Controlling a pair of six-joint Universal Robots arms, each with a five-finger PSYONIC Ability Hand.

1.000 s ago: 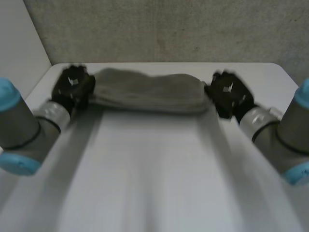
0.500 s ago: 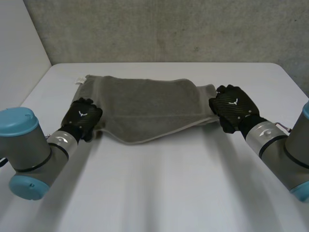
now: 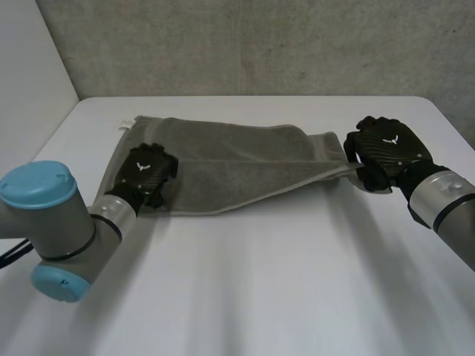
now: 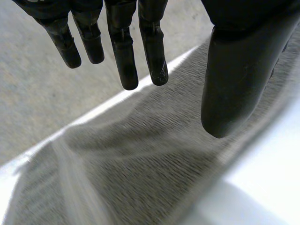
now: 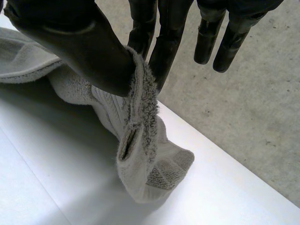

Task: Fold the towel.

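left hand (image 3: 146,172): fingers straight, over grey towel (image 3: 237,167) left end | right hand (image 3: 386,152): pinching towel's right end | towel on white desk (image 3: 260,282)

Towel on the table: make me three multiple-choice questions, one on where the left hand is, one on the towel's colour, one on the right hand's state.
1. Where is the left hand?
A. Over the towel's left end
B. Beside the towel, off it
C. Hidden beneath the towel

2. What colour is the towel?
A. Blue
B. Grey
C. Red

3. What is the right hand doing?
A. Open, touching nothing
B. Curled, empty
C. Pinching the towel's end

Answers:
1 A: the head view shows it above the cloth.
2 B: the cloth is grey in every view.
3 C: its wrist view shows cloth between thumb and fingers.
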